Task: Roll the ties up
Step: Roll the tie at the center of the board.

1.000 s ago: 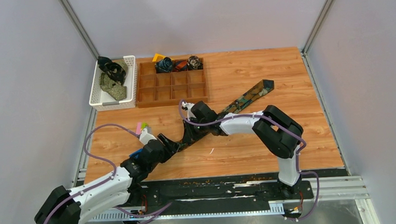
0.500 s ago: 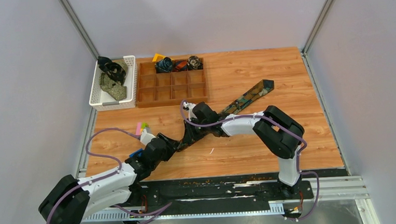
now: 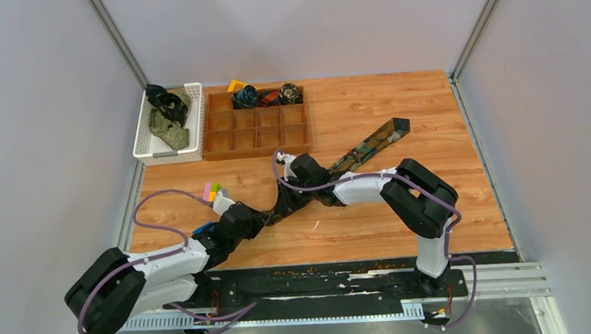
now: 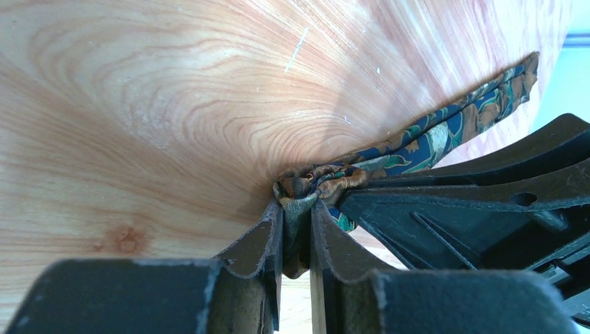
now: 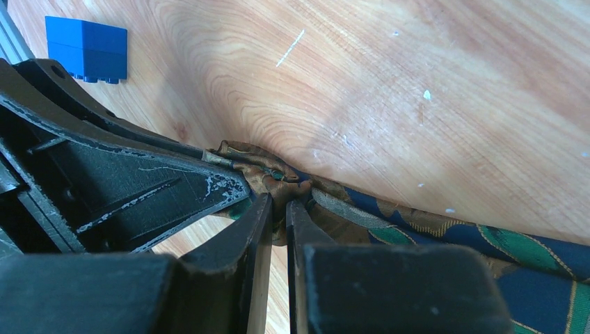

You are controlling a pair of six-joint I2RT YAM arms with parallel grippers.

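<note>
You have one long tie (image 3: pixel 372 141) spread on the wooden table (image 3: pixel 464 193), and both arms meet at its narrow end. From that point the tie runs out toward 2 o'clock, and its broad pointed end lies flat, well apart from either arm. The left gripper (image 4: pixel 296 212) comes in from 8 o'clock and is pinched narrow on a bunched fold of the tie, with cloth showing between its fingers (image 4: pixel 261 240). The right gripper (image 5: pixel 278 205) reaches in from 2 o'clock along the tie and is likewise nipped tight on the same gathered end, just beside the left one. The two sets of fingertips are almost touching. Toward 11 o'clock of the table stands one wooden organizer (image 3: pixel 258 148) with twelve compartments. Three rolled ties (image 3: pixel 246 97) sit in its far row, one navy, one reddish and one dark patterned. One yellow piece (image 3: pixel 235 85) shows at its far edge, and you cannot tell whether it sits inside or behind. Just left of the organizer is one white basket (image 3: pixel 145 147) holding loose ties (image 3: pixel 168 129). At least two of them can be counted, one black and one mottled olive. Near the left arm at 9 o'clock lie a pink block (image 3: pixel 206 192) and a green one, touching each other. One blue block (image 5: pixel 87 38) lies nearer the bases.
</note>
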